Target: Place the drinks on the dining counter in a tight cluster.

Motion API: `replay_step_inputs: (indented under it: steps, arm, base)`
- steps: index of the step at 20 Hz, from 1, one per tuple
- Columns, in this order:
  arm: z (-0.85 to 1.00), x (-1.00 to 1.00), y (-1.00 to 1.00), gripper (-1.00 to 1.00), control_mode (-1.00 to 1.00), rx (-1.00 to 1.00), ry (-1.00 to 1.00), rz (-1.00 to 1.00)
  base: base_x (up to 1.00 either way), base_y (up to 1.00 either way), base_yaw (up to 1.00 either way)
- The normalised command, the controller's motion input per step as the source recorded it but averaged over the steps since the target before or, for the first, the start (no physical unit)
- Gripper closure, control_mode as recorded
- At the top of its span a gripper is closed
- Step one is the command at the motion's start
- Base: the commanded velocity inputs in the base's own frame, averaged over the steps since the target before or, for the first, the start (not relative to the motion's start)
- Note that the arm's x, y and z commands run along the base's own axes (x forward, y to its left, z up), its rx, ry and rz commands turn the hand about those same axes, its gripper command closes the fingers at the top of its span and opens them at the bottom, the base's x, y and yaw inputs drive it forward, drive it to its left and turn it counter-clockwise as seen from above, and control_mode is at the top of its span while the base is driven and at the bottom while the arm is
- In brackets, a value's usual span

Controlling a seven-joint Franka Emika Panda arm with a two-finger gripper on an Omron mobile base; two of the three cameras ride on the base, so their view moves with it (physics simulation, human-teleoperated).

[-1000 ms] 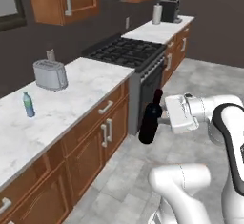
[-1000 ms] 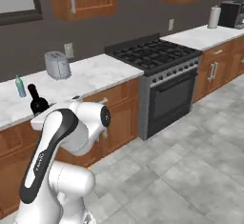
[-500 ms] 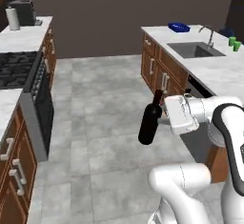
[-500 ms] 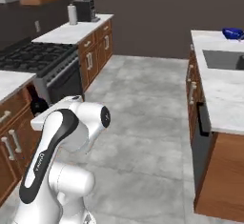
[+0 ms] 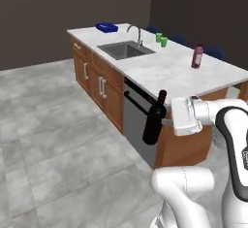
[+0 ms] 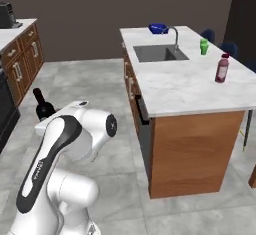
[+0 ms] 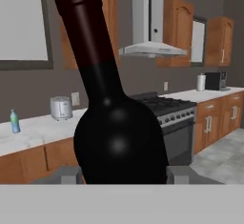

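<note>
In the left base view I carry the wine bottle (image 5: pixel 154 119) in my gripper (image 5: pixel 167 121); my jaws are clamped on its dark body from the side, and the bottle stands almost upright, red cap on top, leaning only a little. It hangs in the air in front of the dining counter (image 5: pixel 160 72), below the level of the marble top and just beside the near corner. To the right and farther away, the juice bottle (image 5: pixel 197 56) stands upright on the marble, well apart from me, on the near side of the sink (image 5: pixel 125 50). So I judge the coming move goes up and then forward to the right, keeping the long axis vertical. In the hand view the water bottle (image 7: pixel 15 121) stands on the wall counter (image 7: pixel 43 128) on the opposite side of the kitchen, not yet brought over.
</note>
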Motion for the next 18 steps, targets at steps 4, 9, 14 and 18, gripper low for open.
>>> replay_step_inputs:
  steps: [4,9,14,18]
  arm:
    - [0.00,0.00,0.00,1.00,1.00,0.00,0.00,0.00]
    - [0.00,0.00,0.00,1.00,1.00,0.00,0.00,0.00]
    - [0.00,0.00,0.00,1.00,1.00,0.00,0.00,0.00]
    - [0.00,0.00,0.00,1.00,1.00,0.00,0.00,0.00]
  base:
    - [0.48,-1.00,0.04]
    - [0.47,-1.00,0.05]
    - [0.71,-1.00,0.05]
    - [0.89,-1.00,0.08]
